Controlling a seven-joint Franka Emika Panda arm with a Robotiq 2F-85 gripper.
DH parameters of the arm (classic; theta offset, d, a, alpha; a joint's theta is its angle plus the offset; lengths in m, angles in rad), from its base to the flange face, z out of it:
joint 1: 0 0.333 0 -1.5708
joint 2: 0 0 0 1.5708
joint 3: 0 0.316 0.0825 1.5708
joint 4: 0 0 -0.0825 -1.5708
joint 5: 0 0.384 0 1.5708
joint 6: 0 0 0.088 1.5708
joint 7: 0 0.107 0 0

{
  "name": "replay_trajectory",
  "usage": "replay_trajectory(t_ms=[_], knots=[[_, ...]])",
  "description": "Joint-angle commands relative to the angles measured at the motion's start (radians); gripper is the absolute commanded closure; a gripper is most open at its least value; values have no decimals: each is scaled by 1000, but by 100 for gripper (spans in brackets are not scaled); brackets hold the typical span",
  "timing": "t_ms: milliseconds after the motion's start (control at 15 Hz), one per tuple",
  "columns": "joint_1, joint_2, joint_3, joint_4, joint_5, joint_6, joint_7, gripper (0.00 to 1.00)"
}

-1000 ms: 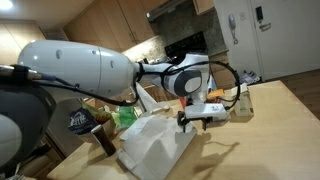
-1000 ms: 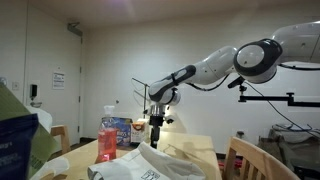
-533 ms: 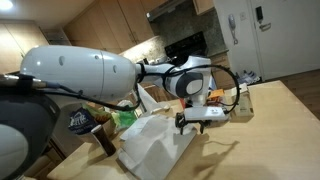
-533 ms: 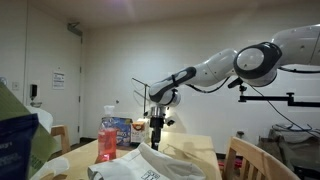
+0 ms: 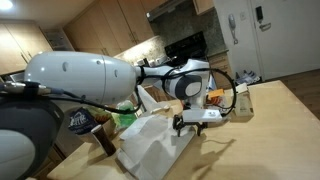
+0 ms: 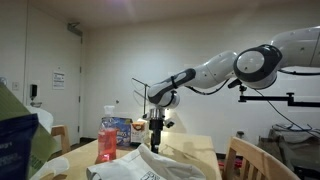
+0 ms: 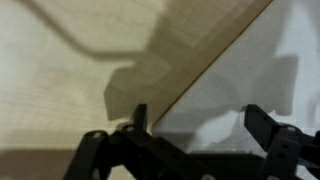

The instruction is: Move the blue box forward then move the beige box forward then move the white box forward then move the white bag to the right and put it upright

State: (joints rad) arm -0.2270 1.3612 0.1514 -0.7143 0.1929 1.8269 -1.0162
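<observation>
The white bag (image 5: 155,145) lies slumped and crumpled on the wooden table; its folds also fill the bottom of an exterior view (image 6: 150,166). My gripper (image 5: 196,119) hangs just above the bag's right edge, pointing down (image 6: 156,140). In the wrist view the gripper (image 7: 200,125) is open, its dark fingers (image 7: 140,120) straddling the border between white cloth (image 7: 250,70) and bare wood, with nothing between them. A blue box (image 6: 122,131) with white patches stands behind a red bottle. A beige box (image 5: 240,100) stands right of the gripper. The white box stands beside the blue box.
The red translucent bottle (image 6: 108,140) stands left of the gripper. A green bag (image 5: 125,117) and a dark object (image 5: 103,138) sit left of the white bag. The wooden table (image 5: 270,130) stretches to the right. A chair back (image 6: 245,158) rises at the near right.
</observation>
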Motion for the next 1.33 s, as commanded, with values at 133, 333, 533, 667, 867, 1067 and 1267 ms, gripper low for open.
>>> replay_trajectory(t_ms=[133, 333, 533, 667, 867, 1067, 1267], knots=[[18, 41, 8, 73, 0, -51, -1, 9], [18, 49, 8, 85, 1, -50, 0, 43], [17, 56, 8, 96, 3, -50, 1, 66], [18, 60, 8, 101, 2, -50, 2, 81], [18, 65, 7, 103, 2, -45, 3, 99], [21, 67, 4, 106, 0, -31, 7, 100], [23, 64, 1, 106, -1, -11, 9, 100]])
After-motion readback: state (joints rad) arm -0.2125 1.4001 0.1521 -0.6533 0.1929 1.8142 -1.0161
